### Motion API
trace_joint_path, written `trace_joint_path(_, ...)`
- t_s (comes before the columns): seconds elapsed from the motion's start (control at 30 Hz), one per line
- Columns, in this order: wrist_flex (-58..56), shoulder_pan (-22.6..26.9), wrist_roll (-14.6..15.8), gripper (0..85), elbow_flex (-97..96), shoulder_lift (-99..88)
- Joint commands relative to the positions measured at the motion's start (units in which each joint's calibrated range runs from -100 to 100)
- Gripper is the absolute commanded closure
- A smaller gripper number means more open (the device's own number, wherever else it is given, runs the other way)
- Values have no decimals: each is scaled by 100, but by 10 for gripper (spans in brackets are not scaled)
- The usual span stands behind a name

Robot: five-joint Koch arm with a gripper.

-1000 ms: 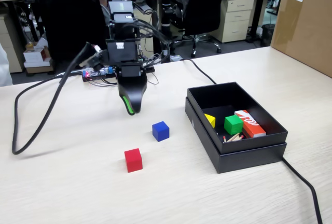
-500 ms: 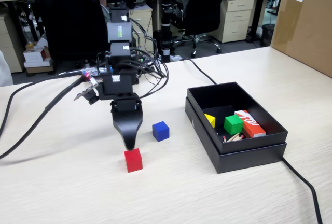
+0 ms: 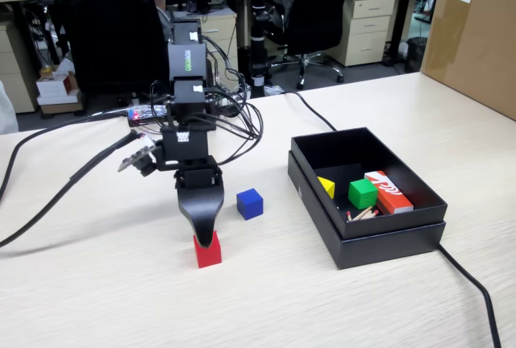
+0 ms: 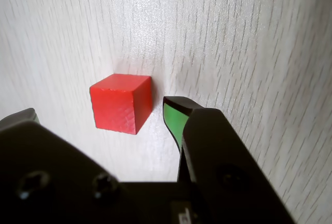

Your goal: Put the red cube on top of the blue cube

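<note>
Fixed cam: front of table, angled down, mid-range. Wrist cam: close, facing down. Both show small matte red cube (image 3: 208, 253) (image 4: 121, 102).

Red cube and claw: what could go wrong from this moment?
1. In the wrist view the red cube sits turned at an angle between the open claw tips, so closing may twist it or squeeze it out.
2. The blue cube stands close by; a tilted grip could make the stack fail.
3. The open black box lies on the right in the fixed view; a slipped cube could roll toward it.
</note>
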Motion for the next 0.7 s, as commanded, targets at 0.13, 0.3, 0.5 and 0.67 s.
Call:
trace_joint_path(0.13,35,63,-39,382,603,66)
trace_joint_path(0.3,43,63,-44,382,603,147)
trace_joint_path(0.5,52,34,-49,382,694,296)
trace_joint_path(0.67,52,20,-49,383,694,330)
